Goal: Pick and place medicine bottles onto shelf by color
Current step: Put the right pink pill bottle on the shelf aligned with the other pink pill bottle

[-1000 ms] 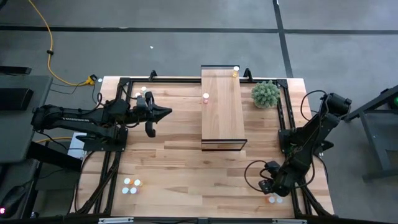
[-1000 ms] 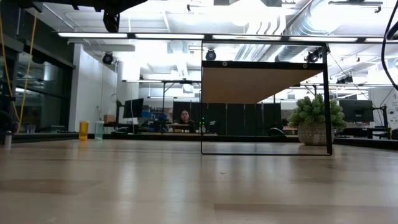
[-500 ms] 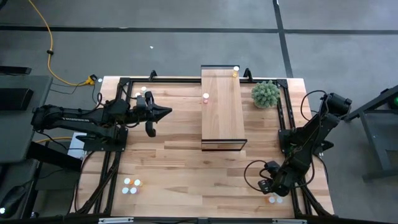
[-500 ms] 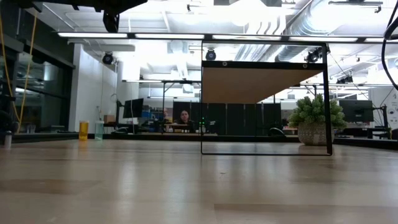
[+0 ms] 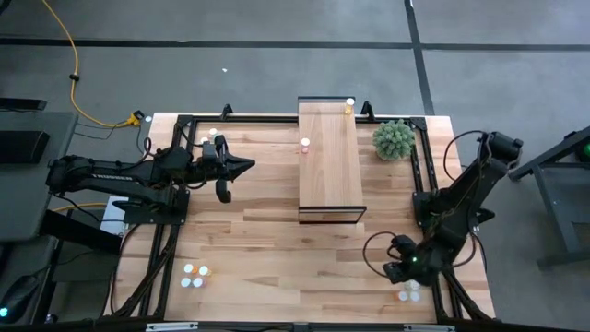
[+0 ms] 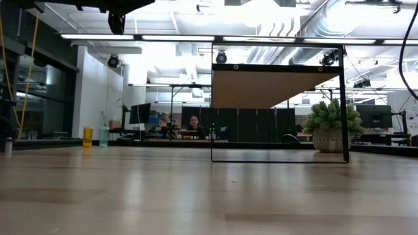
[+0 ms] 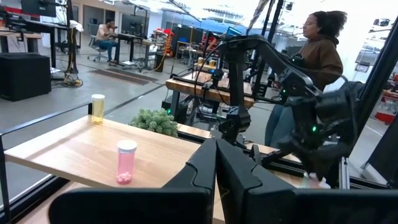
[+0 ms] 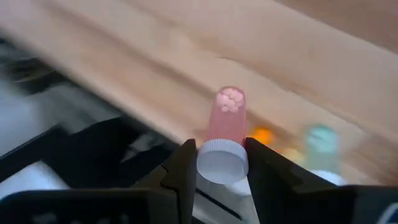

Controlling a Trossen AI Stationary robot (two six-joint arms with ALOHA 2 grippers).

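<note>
Now my right gripper (image 8: 221, 163), low at the table's near right corner, is clamped on a pink bottle (image 8: 225, 124), bound for the shelf (image 5: 329, 157). Left gripper (image 5: 241, 167) waits closed, left of the shelf.

A potted plant (image 5: 394, 139) sits on the table (image 5: 258, 240).

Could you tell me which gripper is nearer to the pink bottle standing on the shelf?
Left. The left gripper hovers just beside the shelf, pointing toward the pink bottle; the right gripper is far off at the table's front right corner.
</note>
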